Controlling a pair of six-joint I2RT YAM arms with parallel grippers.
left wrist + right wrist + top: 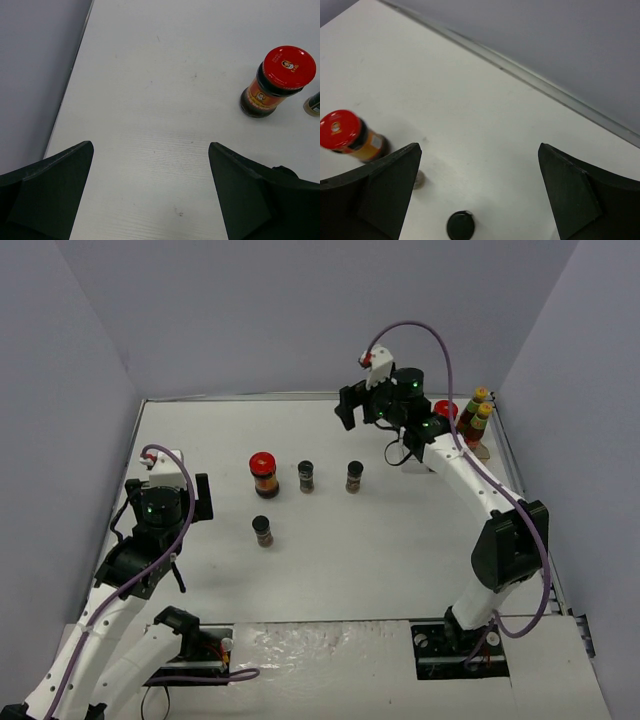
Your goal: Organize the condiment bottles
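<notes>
Clock reference: read the top view as a clock face, with 12 at the far wall and 6 at the arm bases.
Left gripper (151, 149): you find it at 9 o'clock, near the left edge of the table (400, 550). Its fingers are spread wide apart with nothing between them, and only bare table shows in the gap.
Right gripper (480, 149): it sits at 12 o'clock, close to the far edge. Its fingers are also spread wide and hold nothing.
Red-lidded jar (264, 474): it stands upright just left of centre, at about 10 o'clock, and is apart from both grippers. In the left wrist view you see it at 2 o'clock, with a dark body and an orange label.
Middle black-capped jar (306, 476): upright, near the red-lidded jar on its 3 o'clock side.
Right black-capped jar (354, 476): upright, further along at 3 o'clock. It forms a spaced row with the two jars above.
Near black-capped jar (262, 530): upright and alone, at 6 o'clock from the red-lidded jar.
Yellow-capped bottles (481, 412): two stand upright just beside each other in the far right corner, at 2 o'clock.
Second red-lidded jar (446, 409): it is in the same corner, just left of the yellow-capped bottles. The right arm (470, 480) partly hides it.
Right wrist view: you see one black cap at 6 o'clock, and you cannot tell which jar it belongs to.
</notes>
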